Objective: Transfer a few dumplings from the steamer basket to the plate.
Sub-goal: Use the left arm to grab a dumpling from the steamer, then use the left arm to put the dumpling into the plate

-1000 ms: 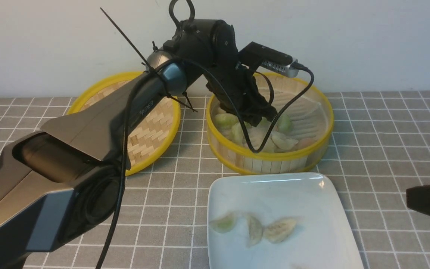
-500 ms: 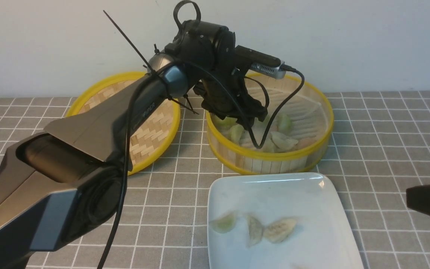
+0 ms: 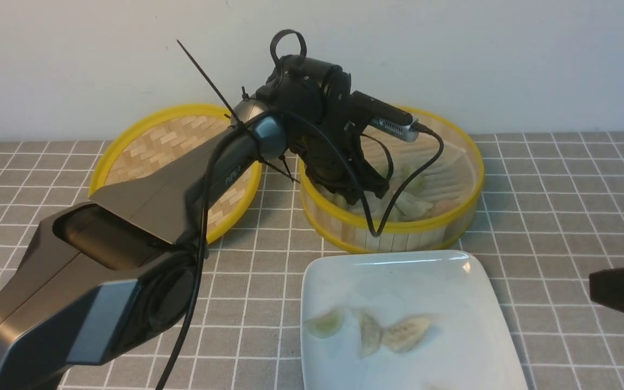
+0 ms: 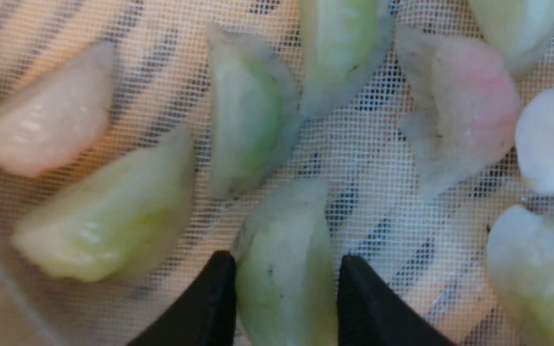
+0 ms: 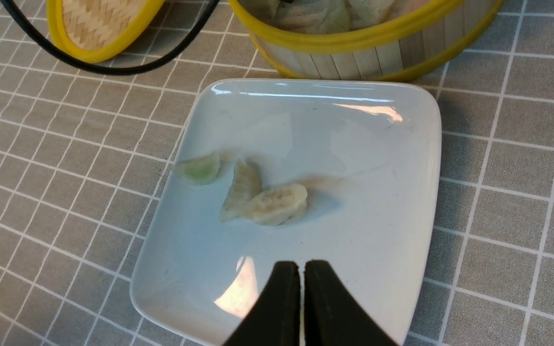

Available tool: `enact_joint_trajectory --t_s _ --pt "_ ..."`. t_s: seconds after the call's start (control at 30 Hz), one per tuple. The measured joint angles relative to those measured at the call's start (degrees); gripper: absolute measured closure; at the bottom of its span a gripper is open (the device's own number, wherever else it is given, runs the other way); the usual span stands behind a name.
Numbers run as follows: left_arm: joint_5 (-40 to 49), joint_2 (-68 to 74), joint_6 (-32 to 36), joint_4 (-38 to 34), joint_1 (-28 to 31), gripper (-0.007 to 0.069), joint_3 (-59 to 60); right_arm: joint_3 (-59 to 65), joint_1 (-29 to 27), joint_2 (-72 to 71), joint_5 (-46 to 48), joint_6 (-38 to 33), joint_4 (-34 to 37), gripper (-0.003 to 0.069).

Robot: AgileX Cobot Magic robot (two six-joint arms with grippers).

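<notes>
The steamer basket (image 3: 398, 230) stands behind the white plate (image 3: 398, 271). My left gripper (image 3: 363, 189) reaches down inside the basket, and its tips are hidden there in the front view. In the left wrist view the left gripper (image 4: 286, 269) has both black fingers pressed against the sides of a pale green dumpling (image 4: 284, 226) lying on the mesh liner. Several more green, pink and white dumplings (image 4: 248, 129) lie around it. At least four dumplings (image 3: 369, 333) rest on the plate. My right gripper (image 5: 302, 269) is shut and empty to the right of the plate.
The woven, yellow-rimmed lid (image 3: 171, 146) leans against the wall to the left of the basket. A grey checked cloth (image 3: 561, 206) covers the table. The left arm's black cable (image 3: 377, 216) hangs over the basket's front rim. A white wall stands close behind.
My left wrist has sunk lower into the basket and its fingers have shifted slightly left. The dumplings on the plate and my right gripper have stayed put.
</notes>
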Motion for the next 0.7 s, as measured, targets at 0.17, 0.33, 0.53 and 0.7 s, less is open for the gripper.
enact_joint_trajectory --t_s 0.17,0.33,0.53,0.7 --pt "6.4 -5.3 0.0 0.2 -0.5 0.0384 -5.1 0.0 0.0 0.0 0.0 -0.1 0.0 0.0655" --pt "7.4 -14.2 0.1 -0.5 -0.5 0.0384 -5.9 0.0 0.0 0.0 -0.8 -0.2 0.4 0.0655" --pt "8.1 -23.2 0.2 -3.6 -0.6 0.0384 4.1 0.0 0.0 0.0 -2.1 -1.2 0.5 0.0655" --pt "8.2 -31.3 2.7 -7.4 -1.8 0.0384 23.5 0.0 0.0 0.0 -2.2 -1.3 0.5 0.0655"
